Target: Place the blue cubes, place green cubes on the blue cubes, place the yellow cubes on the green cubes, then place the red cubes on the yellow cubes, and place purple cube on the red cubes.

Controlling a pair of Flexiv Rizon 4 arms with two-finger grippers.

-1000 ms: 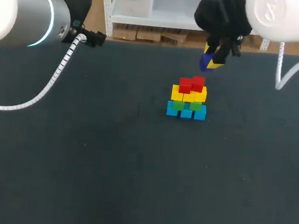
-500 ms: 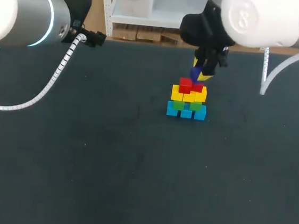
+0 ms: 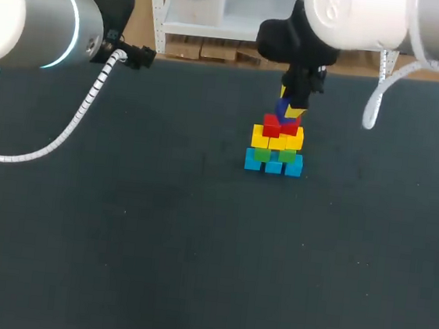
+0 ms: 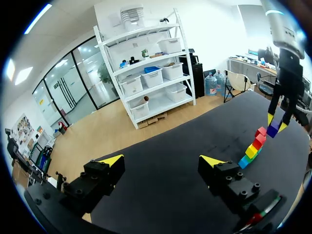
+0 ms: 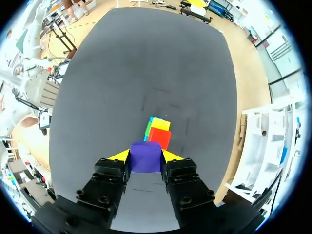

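Right pincer [image 5: 146, 156] clamps purple cube [image 5: 145, 160] just over red cubes [image 3: 279, 125].

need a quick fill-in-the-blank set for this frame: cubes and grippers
1. The right gripper is shut on a cube whose colour is ___.
2. The stack's top layer, just below that cube, is ___.
3. The stack's bottom layer is ___.
4. The left gripper, far from the stack and holding nothing, is ___.
Missing words: purple; red; blue; open.
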